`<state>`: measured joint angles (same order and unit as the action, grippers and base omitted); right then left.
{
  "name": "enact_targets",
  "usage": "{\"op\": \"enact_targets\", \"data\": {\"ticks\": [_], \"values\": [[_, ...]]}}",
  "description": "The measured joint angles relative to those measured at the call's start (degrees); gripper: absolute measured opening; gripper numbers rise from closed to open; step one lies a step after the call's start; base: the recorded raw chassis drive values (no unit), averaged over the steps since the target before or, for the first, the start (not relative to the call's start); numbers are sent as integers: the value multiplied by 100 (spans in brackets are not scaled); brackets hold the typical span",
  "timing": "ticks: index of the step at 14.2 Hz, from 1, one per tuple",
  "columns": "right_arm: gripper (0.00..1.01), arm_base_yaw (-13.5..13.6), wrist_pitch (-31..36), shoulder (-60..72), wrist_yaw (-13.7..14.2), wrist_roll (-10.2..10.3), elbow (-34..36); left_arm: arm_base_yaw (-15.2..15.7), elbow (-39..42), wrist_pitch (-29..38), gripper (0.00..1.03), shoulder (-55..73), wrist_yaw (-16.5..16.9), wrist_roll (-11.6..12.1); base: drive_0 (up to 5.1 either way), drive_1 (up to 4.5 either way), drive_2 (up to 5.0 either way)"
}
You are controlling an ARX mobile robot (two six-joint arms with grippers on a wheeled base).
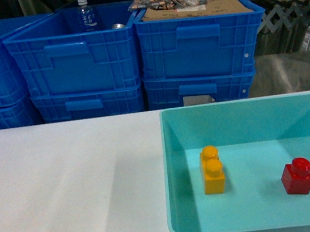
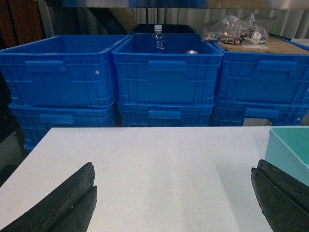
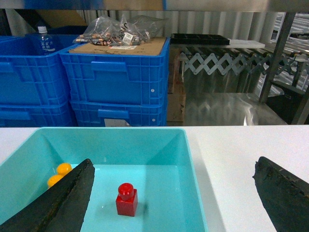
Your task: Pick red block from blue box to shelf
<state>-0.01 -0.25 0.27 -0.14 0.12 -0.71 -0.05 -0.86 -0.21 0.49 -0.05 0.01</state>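
Head view, orange brick (image 1: pixel 212 170) beside red block (image 1: pixel 297 177)

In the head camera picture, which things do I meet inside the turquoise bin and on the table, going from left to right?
Bare white table → left wall of the blue box → orange-yellow two-stud brick → red block.

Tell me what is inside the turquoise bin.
The blue box holds the red block, upright toward the right, and an orange-yellow two-stud brick left of it, apart. The near wall hides the floor strip closest to the camera in the head view.
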Motion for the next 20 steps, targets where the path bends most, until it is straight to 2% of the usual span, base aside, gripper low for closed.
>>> {"op": "enact_targets", "data": {"ticks": [20], "values": [[98, 0, 0, 0, 0, 2, 0, 0, 0, 0, 98, 0, 0, 0, 0, 0, 0]]}}
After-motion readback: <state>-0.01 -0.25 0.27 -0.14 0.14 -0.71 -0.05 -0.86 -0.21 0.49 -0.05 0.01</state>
